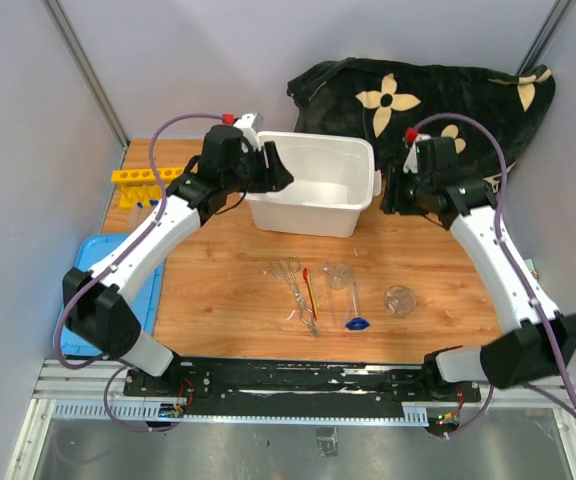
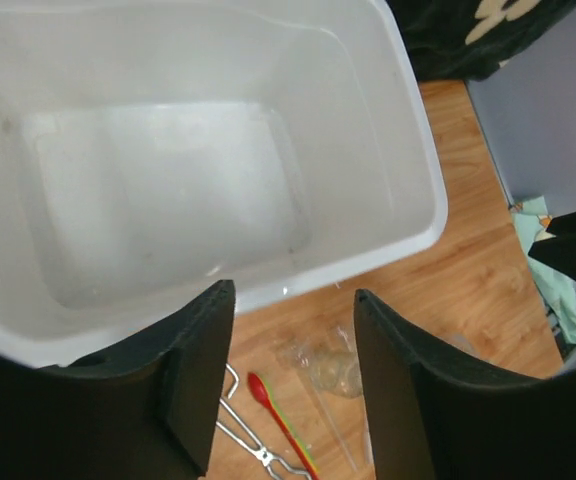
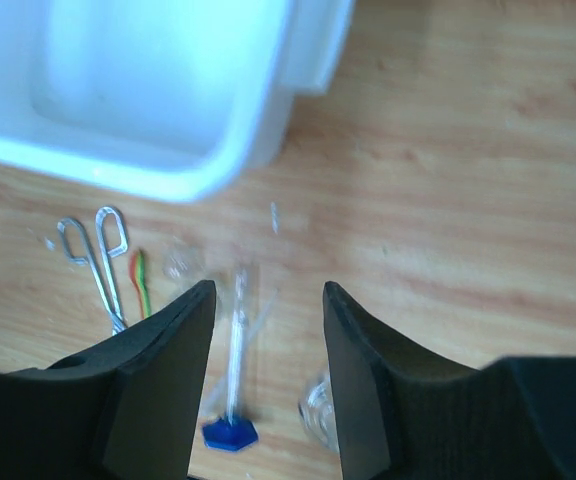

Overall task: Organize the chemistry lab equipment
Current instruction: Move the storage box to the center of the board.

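Note:
On the wooden table in front of the white bin (image 1: 313, 222) lie metal tweezers (image 1: 294, 287), a thin red-orange tool (image 1: 309, 289), a clear beaker (image 1: 338, 274), a blue-based glass piece (image 1: 356, 312) and a second beaker (image 1: 400, 300). A yellow tube rack (image 1: 148, 178) stands at the far left. My left gripper (image 1: 276, 177) hovers over the bin's left rim, open and empty (image 2: 293, 295); the bin (image 2: 423, 150) below holds nothing visible. My right gripper (image 1: 390, 196) hangs to the right of the bin, open and empty (image 3: 268, 295), above the blue-based piece (image 3: 230, 433) and a beaker (image 3: 318, 412).
A blue lid (image 1: 118, 290) lies at the table's left edge. A black flower-patterned blanket (image 1: 428, 95) is heaped behind the bin at the back right. Grey walls close in both sides.

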{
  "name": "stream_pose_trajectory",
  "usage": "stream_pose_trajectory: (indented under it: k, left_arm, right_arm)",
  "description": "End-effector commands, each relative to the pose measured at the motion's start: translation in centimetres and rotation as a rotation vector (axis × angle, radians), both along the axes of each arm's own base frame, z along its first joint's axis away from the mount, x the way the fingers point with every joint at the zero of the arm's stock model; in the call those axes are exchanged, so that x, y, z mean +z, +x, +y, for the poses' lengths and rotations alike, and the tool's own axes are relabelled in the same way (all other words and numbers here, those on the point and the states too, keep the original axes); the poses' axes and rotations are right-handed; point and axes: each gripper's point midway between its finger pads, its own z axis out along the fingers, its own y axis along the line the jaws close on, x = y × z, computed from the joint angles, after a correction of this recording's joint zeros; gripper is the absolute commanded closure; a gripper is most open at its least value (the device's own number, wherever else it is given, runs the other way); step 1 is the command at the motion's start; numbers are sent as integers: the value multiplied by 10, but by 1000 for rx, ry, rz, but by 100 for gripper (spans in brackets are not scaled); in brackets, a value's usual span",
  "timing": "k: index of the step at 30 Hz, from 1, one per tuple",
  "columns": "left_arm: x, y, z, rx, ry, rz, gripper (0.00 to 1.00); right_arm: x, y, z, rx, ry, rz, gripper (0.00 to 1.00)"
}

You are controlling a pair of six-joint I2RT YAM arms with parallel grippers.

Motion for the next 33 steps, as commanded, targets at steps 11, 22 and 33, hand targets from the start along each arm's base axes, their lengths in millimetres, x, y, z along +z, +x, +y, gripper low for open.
stream_pose_trajectory:
  k: [11,22,33]
  left_arm:
    - [65,93,12,135,-86,95,29]
    - [5,109,123,406,84,148,27]
    - [-41,122,109,335,103,241,32]
  right_arm:
    - [72,108,15,7,57,-17,50]
    - [18,132,19,-10,91,77,47]
    - [-12,141,17,-20,61,137,48]
